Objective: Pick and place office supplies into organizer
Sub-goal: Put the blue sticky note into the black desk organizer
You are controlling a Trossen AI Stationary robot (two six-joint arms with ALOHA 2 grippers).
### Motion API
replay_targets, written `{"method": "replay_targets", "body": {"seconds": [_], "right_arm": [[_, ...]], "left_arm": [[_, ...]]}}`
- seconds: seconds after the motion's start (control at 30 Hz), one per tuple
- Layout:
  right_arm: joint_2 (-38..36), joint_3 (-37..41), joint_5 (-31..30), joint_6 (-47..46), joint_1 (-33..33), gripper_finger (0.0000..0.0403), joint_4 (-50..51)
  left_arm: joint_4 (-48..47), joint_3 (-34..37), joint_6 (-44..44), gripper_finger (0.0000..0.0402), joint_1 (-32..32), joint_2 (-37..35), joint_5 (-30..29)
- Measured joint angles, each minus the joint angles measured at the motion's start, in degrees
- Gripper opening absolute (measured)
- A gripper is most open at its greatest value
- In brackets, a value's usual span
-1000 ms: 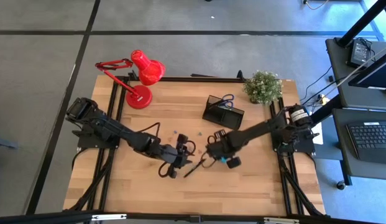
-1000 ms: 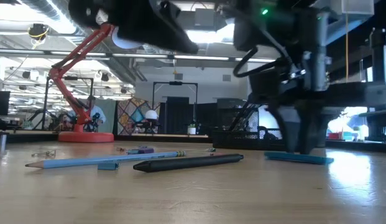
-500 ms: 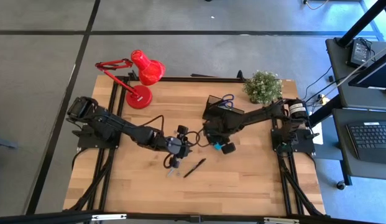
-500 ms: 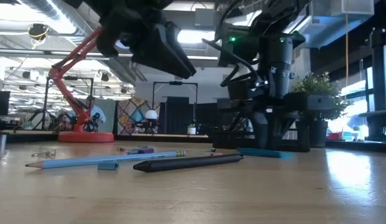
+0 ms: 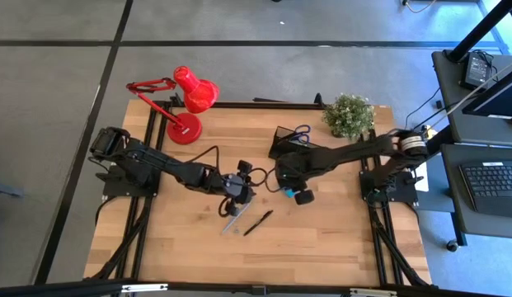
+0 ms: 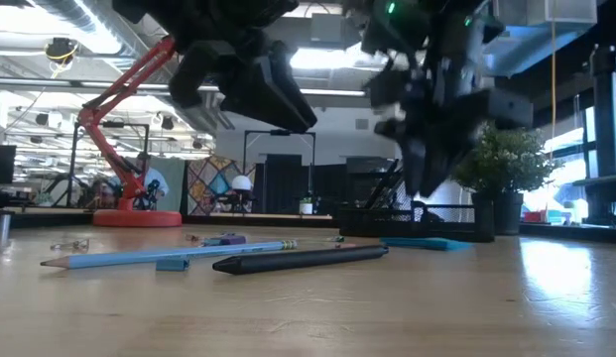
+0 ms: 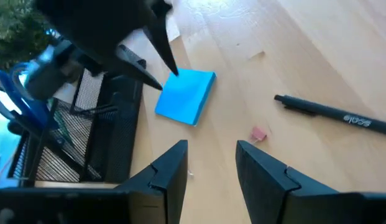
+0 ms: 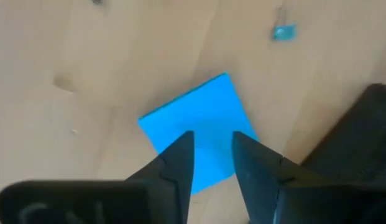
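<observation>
The teal sticky-note pad (image 7: 186,96) (image 8: 193,130) lies flat on the table beside the black organizer (image 5: 295,148), which holds the blue-handled scissors (image 7: 18,99). My right gripper (image 8: 211,155) hangs open just above the pad, pointing down with nothing between its fingers. In the low view it (image 6: 427,174) is clear of the pad (image 6: 427,243). My left gripper (image 7: 208,168) (image 5: 239,186) is open and empty near the table's middle, pointing at the pad. A black pen (image 6: 303,259) (image 7: 332,112) and a pencil (image 6: 169,256) lie on the wood nearer the front edge.
A red desk lamp (image 5: 185,103) stands at the far left and a potted plant (image 5: 349,114) at the far right. A purple marker (image 6: 225,239), a small pink bit (image 7: 259,132) and other tiny pieces lie on the table. The two arms' grippers are close together.
My right gripper has gone toward the table's far edge and the organizer, then risen off the table. The sticky-note pad has slid with it toward the organizer and now lies free. My left gripper has moved toward the far edge and the pad, staying open.
</observation>
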State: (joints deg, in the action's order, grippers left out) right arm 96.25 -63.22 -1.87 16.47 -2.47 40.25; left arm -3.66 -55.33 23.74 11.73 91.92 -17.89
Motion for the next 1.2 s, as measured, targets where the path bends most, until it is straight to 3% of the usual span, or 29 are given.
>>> {"method": "replay_targets", "body": {"seconds": [0.13,0.37,0.53,0.67,0.8,1.03,1.2], "right_arm": [[-4.11,-0.04,0.06,-6.45,-2.05,0.0113,2.17],[-11.65,-0.09,0.18,-13.10,-6.85,0.0113,4.98],[-15.39,0.39,0.52,-16.03,-8.13,0.0113,5.31],[-17.92,6.60,0.53,-16.20,-8.23,0.0113,-1.24],[-21.18,14.59,0.52,-17.93,-8.01,0.0113,-8.20],[-25.79,22.83,0.46,-20.78,-7.06,0.0113,-16.13],[-26.86,23.92,0.45,-20.70,-6.64,0.0113,-17.36]], "left_arm": [[2.22,0.00,3.07,0.0129,-1.78,0.19,0.42],[13.33,0.00,4.69,0.0129,-6.44,4.71,10.84],[23.26,0.00,1.73,0.0129,-9.05,9.83,13.60],[31.29,0.00,-3.01,0.0129,-10.32,13.92,13.99],[36.79,-0.26,-9.67,0.0129,-11.05,17.50,18.87],[36.85,-3.79,-15.68,0.0129,-11.08,24.01,20.11],[36.85,-8.37,-17.32,0.0129,-11.27,28.87,19.97]]}}
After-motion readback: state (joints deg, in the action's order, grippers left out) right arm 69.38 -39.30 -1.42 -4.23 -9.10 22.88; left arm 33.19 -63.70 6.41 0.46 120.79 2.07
